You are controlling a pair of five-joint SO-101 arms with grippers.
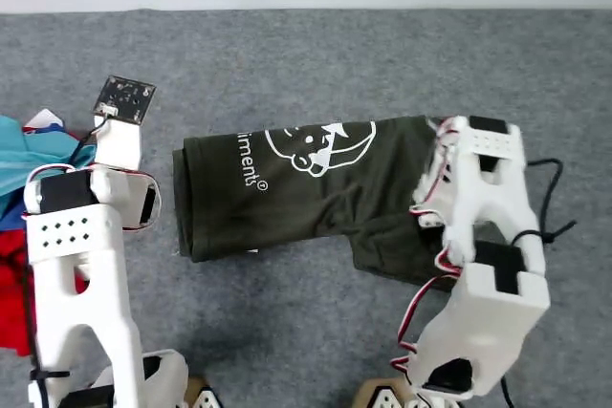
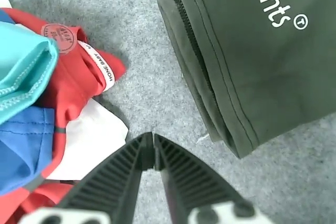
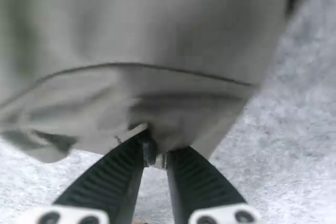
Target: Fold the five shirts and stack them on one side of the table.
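A dark green shirt (image 1: 306, 188) with white print lies partly folded in the middle of the grey table (image 1: 316, 54); its left side is doubled over into a thick fold (image 2: 210, 103). My right gripper (image 3: 153, 153) is shut on an edge of this shirt's cloth (image 3: 157, 51), which hangs lifted in front of the wrist camera. The right arm (image 1: 483, 179) stands over the shirt's right end. My left gripper (image 2: 153, 148) is shut and holds nothing. It hovers over bare table between the green shirt and the pile of other shirts.
A loose pile of shirts lies at the table's left edge: teal (image 1: 24, 164), red (image 2: 73, 82), blue (image 2: 21, 145) and white (image 2: 92, 140) cloth. The back of the table and the strip in front of the green shirt are bare grey carpet.
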